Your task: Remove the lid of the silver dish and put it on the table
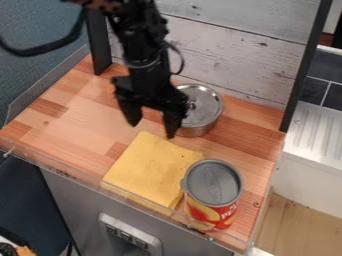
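My black gripper (153, 129) hangs over the counter, left of the silver dish, with its two fingers spread apart and nothing between them. The silver dish (198, 130) stands near the back wall, partly behind the gripper's right side. Its round metal lid (206, 103) rests on top, with a small knob near the middle. The right finger overlaps the dish's left edge in the view; I cannot tell whether they touch. Wooden table surface (83, 109) lies around them.
A yellow folded cloth (148, 171) lies in front of the gripper. A red can with a grey lid (212, 196) stands at the front right, beside the cloth. A plank wall rises behind the dish, and a low clear edge runs along the counter's front.
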Action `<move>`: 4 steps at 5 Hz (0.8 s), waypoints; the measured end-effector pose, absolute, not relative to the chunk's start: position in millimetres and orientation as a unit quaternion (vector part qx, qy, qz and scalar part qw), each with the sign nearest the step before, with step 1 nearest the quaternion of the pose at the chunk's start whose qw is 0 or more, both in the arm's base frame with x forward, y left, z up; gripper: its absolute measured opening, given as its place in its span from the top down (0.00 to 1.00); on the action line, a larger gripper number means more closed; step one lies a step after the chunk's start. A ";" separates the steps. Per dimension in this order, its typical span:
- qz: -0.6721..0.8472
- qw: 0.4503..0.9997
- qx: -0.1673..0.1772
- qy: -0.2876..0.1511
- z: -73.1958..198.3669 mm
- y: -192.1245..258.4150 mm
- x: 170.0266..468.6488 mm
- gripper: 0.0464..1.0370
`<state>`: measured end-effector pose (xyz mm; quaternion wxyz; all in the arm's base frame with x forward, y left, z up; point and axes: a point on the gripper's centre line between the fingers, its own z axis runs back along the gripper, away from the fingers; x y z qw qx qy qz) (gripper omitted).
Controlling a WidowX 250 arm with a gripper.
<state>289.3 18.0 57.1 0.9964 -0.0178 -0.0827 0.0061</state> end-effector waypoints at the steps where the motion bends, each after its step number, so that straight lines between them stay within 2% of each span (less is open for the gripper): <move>1: 0.010 0.996 -0.013 -0.091 54.5 12.6 314.8 0.04; 2: 0.000 0.995 -0.007 -0.096 50.8 3.8 335.6 0.04; 4: 0.005 0.997 0.012 -0.074 32.8 6.0 361.2 0.04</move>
